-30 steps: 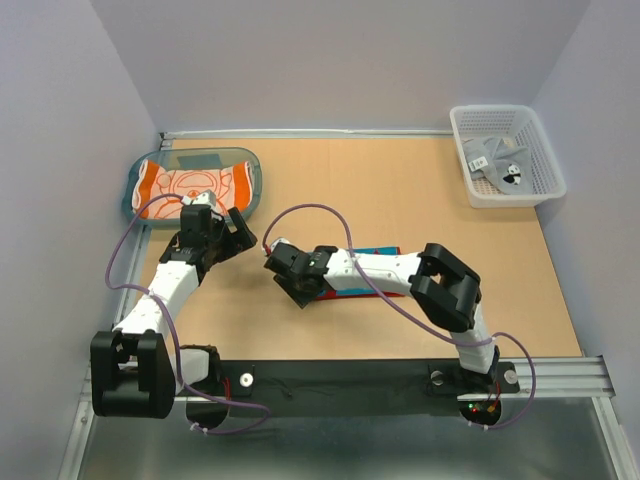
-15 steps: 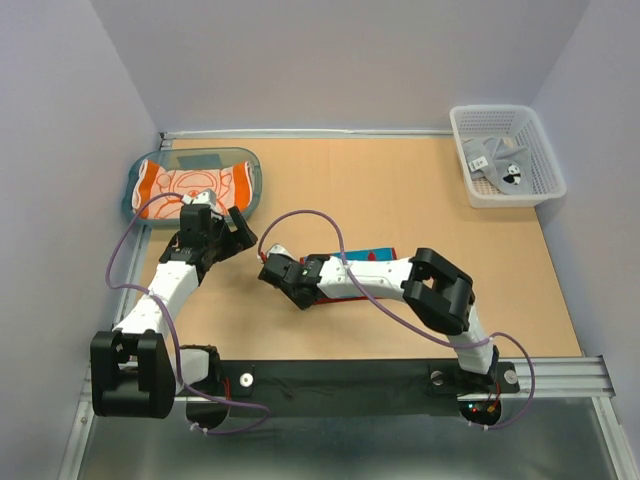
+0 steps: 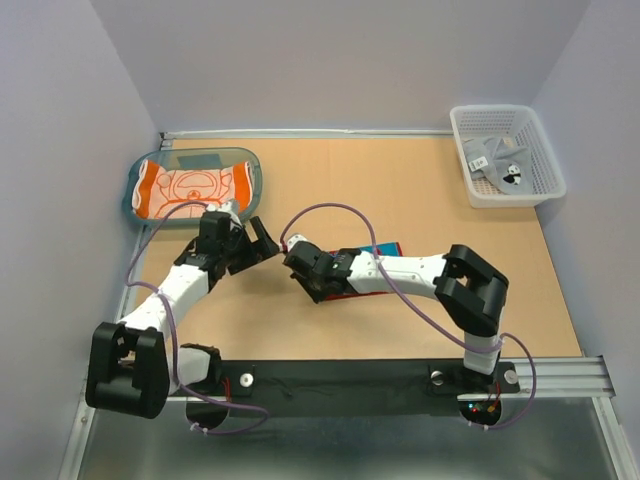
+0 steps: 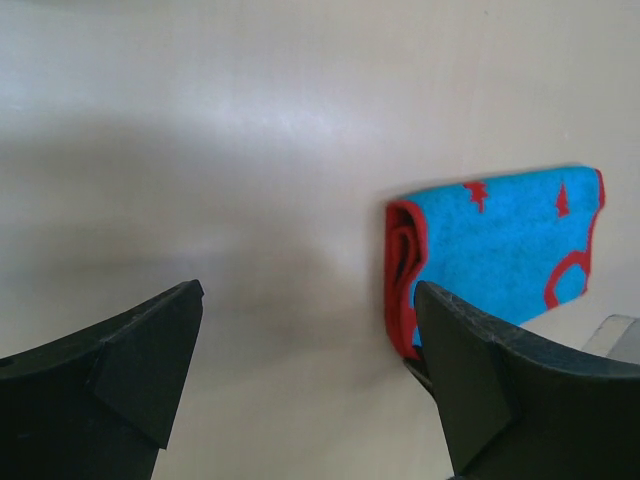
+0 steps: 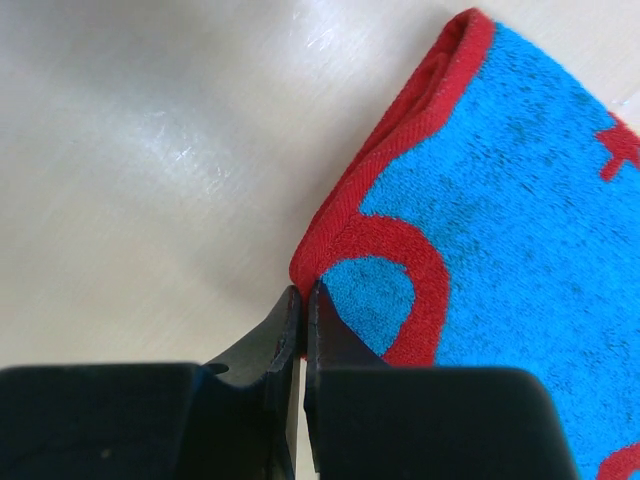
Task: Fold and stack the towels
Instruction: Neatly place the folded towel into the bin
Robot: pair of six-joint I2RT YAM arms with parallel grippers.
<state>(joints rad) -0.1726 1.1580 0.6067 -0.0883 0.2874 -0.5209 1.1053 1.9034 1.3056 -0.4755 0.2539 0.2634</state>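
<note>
A folded towel (image 3: 386, 250), blue with red marks and a red border, lies mid-table under my right arm. My right gripper (image 3: 318, 288) is at its left end. In the right wrist view the right gripper (image 5: 302, 292) is shut, pinching the red corner of the towel (image 5: 500, 200). My left gripper (image 3: 255, 244) hovers just left of it, open. In the left wrist view the left gripper (image 4: 308, 292) has bare table between its fingers, and the towel's (image 4: 500, 245) folded edge sits by the right finger. An orange patterned towel (image 3: 190, 185) lies in the teal tray (image 3: 251, 166).
A white mesh basket (image 3: 470, 196) at the back right holds a grey towel (image 3: 493, 158). The teal tray is at the back left, close behind my left arm. Grey walls enclose the table on three sides.
My right gripper closed from part open to shut on the towel's corner and shifted slightly right. My left arm swung right, toward the towel's left end, still open.
</note>
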